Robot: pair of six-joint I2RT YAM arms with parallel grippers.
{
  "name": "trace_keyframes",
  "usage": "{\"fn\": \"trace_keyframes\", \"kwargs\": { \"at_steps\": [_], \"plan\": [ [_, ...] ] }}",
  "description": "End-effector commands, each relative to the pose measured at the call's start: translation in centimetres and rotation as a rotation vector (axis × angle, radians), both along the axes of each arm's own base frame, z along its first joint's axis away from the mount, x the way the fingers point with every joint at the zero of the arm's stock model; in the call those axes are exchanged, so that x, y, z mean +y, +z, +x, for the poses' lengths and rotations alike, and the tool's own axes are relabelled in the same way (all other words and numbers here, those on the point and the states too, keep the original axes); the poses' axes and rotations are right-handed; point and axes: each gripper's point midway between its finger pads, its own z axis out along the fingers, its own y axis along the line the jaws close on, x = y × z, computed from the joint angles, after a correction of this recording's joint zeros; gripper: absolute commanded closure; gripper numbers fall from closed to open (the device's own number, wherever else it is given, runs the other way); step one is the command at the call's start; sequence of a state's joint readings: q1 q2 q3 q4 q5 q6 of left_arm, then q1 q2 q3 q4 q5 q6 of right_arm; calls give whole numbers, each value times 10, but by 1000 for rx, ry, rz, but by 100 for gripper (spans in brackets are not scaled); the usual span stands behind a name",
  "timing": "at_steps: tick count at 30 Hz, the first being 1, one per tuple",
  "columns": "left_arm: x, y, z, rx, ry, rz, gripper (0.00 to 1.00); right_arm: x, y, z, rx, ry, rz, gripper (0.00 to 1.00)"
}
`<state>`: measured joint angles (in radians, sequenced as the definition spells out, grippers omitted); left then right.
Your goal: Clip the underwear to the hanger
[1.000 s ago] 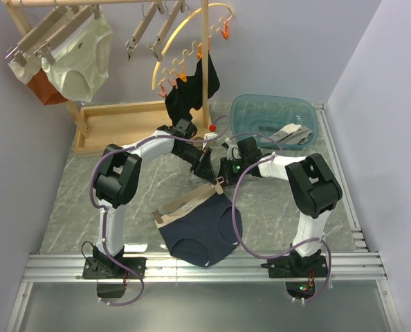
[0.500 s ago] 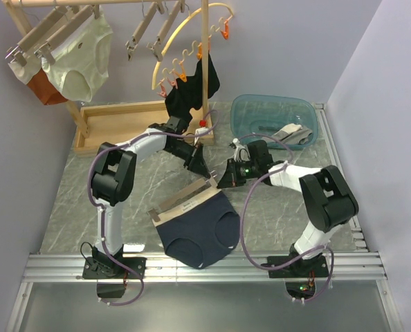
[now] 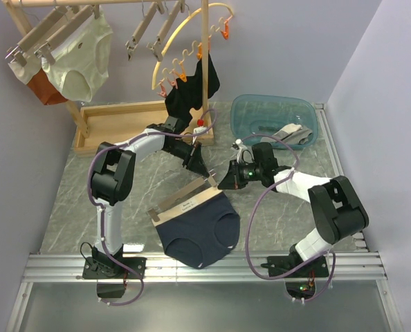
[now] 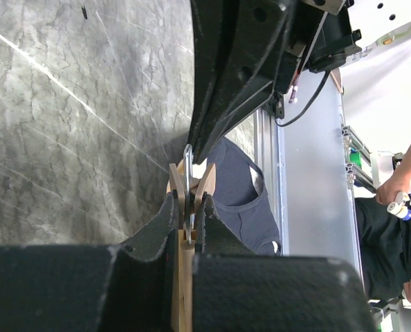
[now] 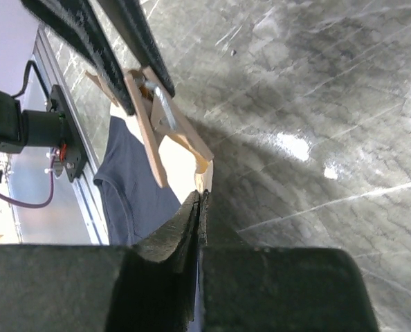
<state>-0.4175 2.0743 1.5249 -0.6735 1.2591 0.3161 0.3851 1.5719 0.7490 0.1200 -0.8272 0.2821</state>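
Underwear lies on bench, near centre, waistband on its far side. Hanger lies along the waistband. Left gripper: jaws clamped on hanger's far-end clip. Right gripper: jaws closed on waistband's corner, tips just beside that clip.

The underwear is lying on the table toward 6 o'clock, its waistband running along the hanger. The left hand is gripping the hanger's right end from 12 o'clock. The right hand, closed, is sitting just beside that end at 3 o'clock.
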Motion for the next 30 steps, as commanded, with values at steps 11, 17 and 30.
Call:
{"fn": "trace_keyframes", "kwargs": {
  "at_steps": [11, 17, 30],
  "plan": [
    [3, 22, -5, -58, -19, -42, 100, -3, 28, 7, -146, -8, 41, 100],
    [5, 18, -9, -45, -37, -38, 100, -2, 32, 11, -155, -12, 46, 100],
    [1, 14, -13, -56, -52, -19, 99, 3, 52, 17, -180, -12, 82, 100]
  ]
}}
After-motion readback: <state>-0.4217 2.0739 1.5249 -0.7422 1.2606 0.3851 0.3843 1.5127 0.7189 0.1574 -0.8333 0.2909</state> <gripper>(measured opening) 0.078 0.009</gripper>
